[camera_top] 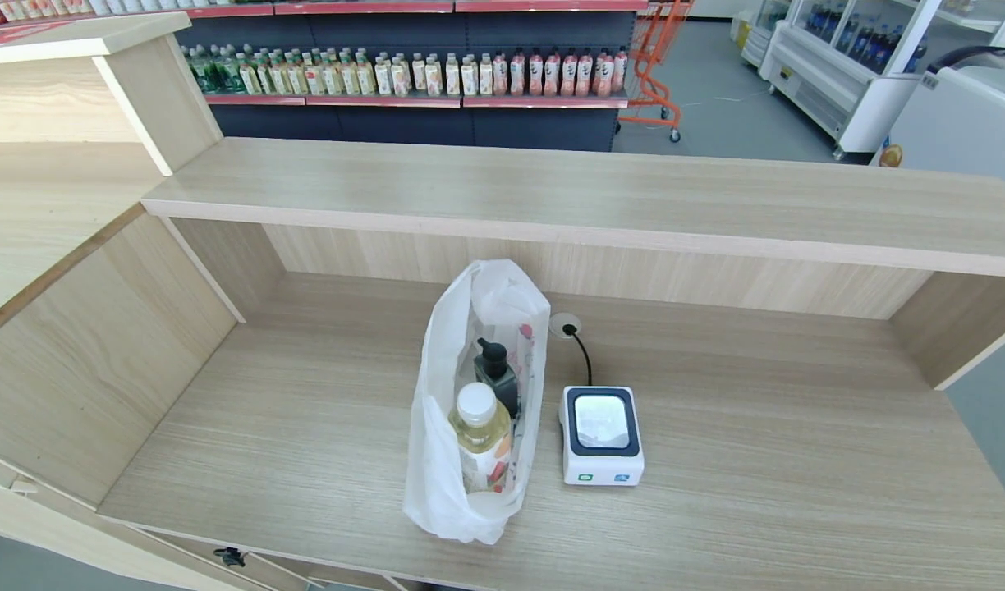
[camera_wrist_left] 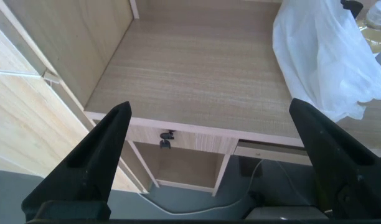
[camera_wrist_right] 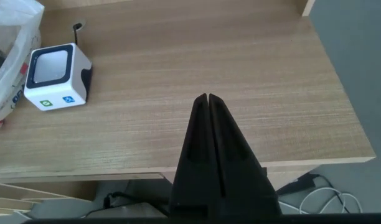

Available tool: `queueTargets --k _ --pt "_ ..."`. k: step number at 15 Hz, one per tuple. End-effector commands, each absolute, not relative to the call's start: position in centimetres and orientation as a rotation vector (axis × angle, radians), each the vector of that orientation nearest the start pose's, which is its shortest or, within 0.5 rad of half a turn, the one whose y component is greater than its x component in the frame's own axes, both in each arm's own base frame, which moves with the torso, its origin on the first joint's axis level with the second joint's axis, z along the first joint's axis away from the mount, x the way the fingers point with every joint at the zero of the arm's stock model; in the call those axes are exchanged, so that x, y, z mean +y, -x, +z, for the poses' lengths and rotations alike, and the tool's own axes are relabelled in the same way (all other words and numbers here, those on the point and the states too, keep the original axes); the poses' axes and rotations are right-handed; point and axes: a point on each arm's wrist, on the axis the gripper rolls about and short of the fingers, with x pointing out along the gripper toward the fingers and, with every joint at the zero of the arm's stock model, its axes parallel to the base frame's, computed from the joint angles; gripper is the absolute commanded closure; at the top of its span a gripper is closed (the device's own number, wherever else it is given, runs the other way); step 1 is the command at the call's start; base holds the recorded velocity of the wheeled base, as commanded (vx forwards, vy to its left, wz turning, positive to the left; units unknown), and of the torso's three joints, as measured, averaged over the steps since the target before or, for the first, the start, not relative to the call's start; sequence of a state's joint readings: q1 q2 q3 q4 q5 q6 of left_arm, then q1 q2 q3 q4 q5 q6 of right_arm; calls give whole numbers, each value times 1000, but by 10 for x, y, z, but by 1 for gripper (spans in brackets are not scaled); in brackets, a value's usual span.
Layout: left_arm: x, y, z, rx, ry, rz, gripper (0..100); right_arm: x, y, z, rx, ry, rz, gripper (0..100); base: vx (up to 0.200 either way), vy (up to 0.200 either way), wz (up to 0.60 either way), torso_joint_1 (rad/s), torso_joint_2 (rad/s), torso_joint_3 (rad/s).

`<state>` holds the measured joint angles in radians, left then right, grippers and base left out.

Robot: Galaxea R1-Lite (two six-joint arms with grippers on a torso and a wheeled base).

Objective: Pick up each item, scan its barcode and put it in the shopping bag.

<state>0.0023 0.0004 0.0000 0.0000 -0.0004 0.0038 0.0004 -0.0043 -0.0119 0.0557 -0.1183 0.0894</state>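
The shopping bag (camera_top: 435,443) on the tabletop (camera_top: 798,460) holds a drink bottle (camera_top: 480,435) and a pump bottle (camera_top: 496,373), with the scanner (camera_top: 601,435) just beside it. My left jaws are spread, my right jaws pressed together.

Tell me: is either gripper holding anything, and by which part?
Nothing. The black left gripper is open and empty; the black right gripper is shut on nothing.

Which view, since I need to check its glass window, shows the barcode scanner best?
The head view: the barcode scanner sits near the centre, whole, its window facing the camera. The right wrist view shows it whole too, but obliquely. The left wrist view looks at the shopping bag instead.
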Motion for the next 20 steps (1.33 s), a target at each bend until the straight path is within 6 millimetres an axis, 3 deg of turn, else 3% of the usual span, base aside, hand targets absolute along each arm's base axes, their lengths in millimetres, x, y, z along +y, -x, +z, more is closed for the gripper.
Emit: queueTargets --k 1,12,15,20 --pt "0 23 75 0 -3 2 0 -3 24 73 38 -86 -120 100 0 0 0 0 0 0" --pt "0 23 76 2 -9 2 0 -3 24 73 38 -86 -120 100 0 0 0 0 0 0" --pt "0 23 75 0 -5 2 0 -3 24 73 38 -86 -120 100 200 0 0 2 1 2" --pt "0 23 75 0 -5 2 0 -3 24 73 38 -86 -120 100 0 0 0 0 0 0"
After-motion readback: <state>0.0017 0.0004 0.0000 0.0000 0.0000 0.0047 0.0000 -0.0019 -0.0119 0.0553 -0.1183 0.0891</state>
